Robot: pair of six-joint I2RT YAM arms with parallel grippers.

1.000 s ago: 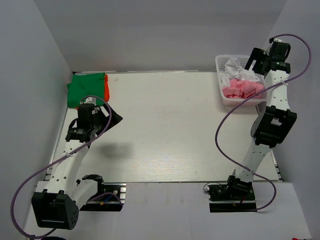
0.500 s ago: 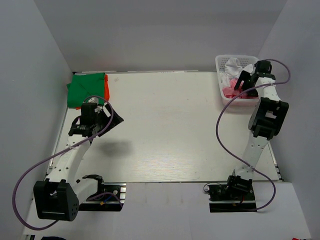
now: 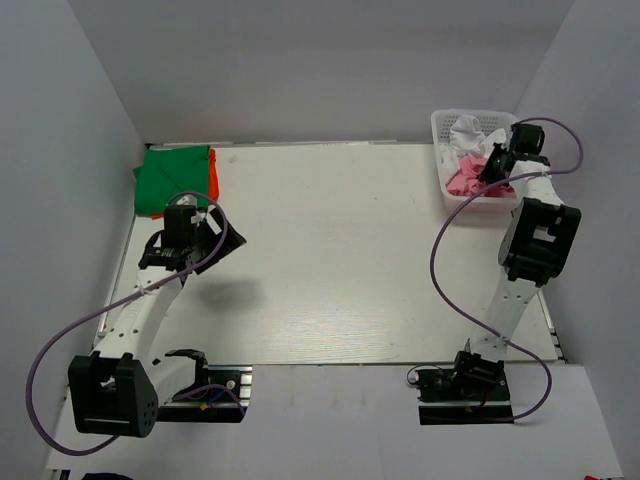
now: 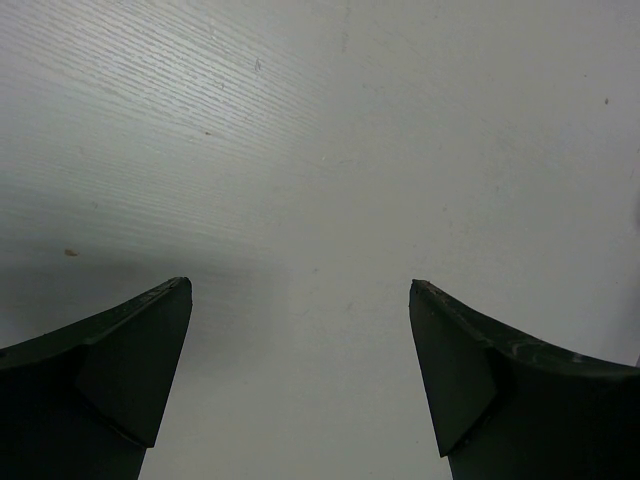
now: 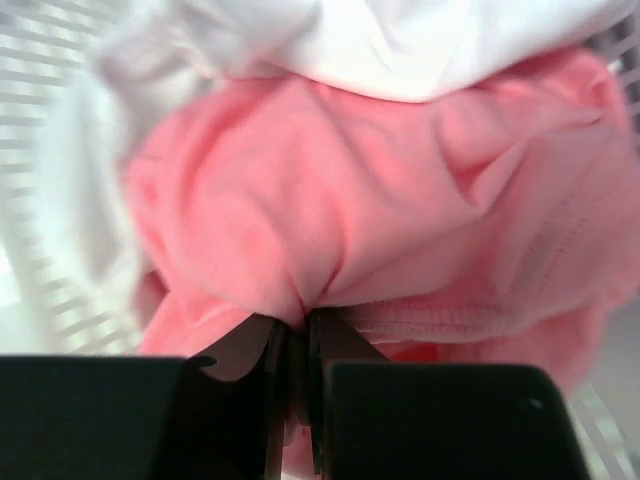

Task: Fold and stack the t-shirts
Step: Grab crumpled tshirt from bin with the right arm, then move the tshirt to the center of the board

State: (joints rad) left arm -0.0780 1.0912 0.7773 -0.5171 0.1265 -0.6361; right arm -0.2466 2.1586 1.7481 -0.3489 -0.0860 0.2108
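A crumpled pink t-shirt [image 3: 465,181] [image 5: 330,190] lies in the white mesh basket [image 3: 441,130] at the back right, in front of a white t-shirt [image 3: 470,135] [image 5: 420,40]. My right gripper [image 3: 493,166] [image 5: 305,320] reaches down into the basket and is shut on a pinched fold of the pink cloth. A folded green t-shirt [image 3: 170,178] lies on an orange one [image 3: 213,172] at the back left corner. My left gripper [image 3: 190,222] [image 4: 300,290] hangs open over bare table just in front of that stack, nothing between its fingers.
The basket's rim [image 5: 30,70] surrounds the right gripper closely. Grey walls close in the table [image 3: 330,250] at the left, back and right. Purple cables loop off both arms.
The right gripper has dropped from above the basket into it and closed on the pink t-shirt. The left arm has shifted only slightly.
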